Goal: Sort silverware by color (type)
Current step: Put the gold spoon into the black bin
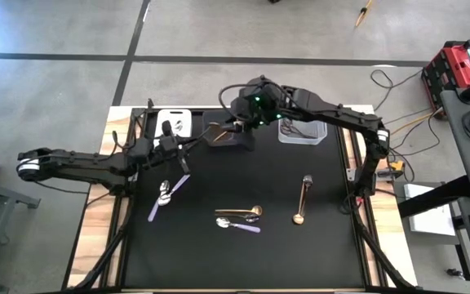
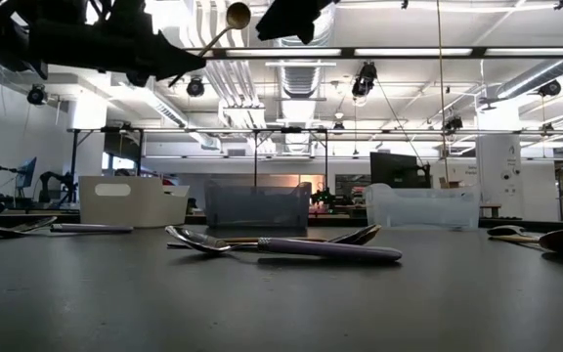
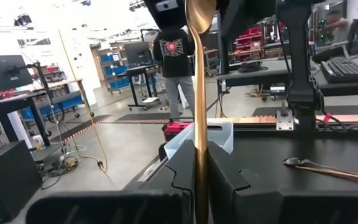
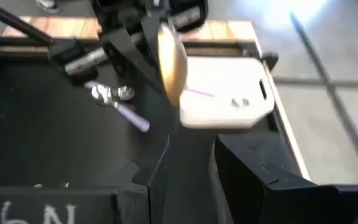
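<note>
My left gripper [image 1: 172, 147] is above the mat's far left, shut on a gold spoon [image 3: 199, 81]. The spoon's bowl [image 4: 169, 62] reaches toward the dark bin [image 1: 223, 135]. My right gripper [image 4: 188, 155] hovers over that bin, open, with the bowl just ahead of its fingers; I cannot tell whether they touch. Flat on the black mat lie two lilac-handled spoons [image 1: 166, 196], a gold spoon [image 1: 239, 211] beside another lilac-handled one [image 1: 238, 223], and a gold spoon [image 1: 302, 200] at the right. My left gripper pinches the gold spoon's handle [image 3: 200, 171] between its two fingers. The fingers point about level toward the table's right, and the spoon runs along them and out ahead. The spoon is lifted clear of the mat and slants upward, its bowl [image 2: 238, 15] highest.
Three bins stand along the mat's far edge: a white one [image 1: 174, 122] holding a lilac-handled utensil, the dark one in the middle, and a clear one [image 1: 303, 129] with dark utensils. A person stands in the room beyond the table. The mat's near edge is bare.
</note>
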Motion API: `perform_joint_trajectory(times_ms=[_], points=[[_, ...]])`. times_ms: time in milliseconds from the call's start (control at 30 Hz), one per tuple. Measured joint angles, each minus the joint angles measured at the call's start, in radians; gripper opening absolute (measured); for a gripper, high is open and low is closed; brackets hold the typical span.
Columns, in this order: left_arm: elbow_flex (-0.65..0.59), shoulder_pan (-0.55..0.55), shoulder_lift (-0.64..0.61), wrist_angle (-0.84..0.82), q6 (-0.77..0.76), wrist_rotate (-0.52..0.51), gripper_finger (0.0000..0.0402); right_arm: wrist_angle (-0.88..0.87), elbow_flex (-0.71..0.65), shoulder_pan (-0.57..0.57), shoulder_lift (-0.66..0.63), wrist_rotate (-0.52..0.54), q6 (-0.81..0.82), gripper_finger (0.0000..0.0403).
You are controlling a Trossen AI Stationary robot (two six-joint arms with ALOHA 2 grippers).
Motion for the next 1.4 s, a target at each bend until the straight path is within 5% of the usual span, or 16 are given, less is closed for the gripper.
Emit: perform_joint_trajectory(times_ms=[233,1033,1400], points=[[0.0,0.0,0.002,-0.009,-0.029,-0.072,0.0002,0.11,-0.017,0.006,0.0,0.03,-0.053,0.0121],[0.004,0.0,0.076,0.099,-0.067,-0.071,0.0002,0.387,-0.127,0.012,0.002,0.045,-0.072,0.012],[0.004,-0.002,0.077,0.101,-0.071,-0.069,0.0009,0.396,-0.127,0.011,0.002,0.061,-0.086,0.0018]])
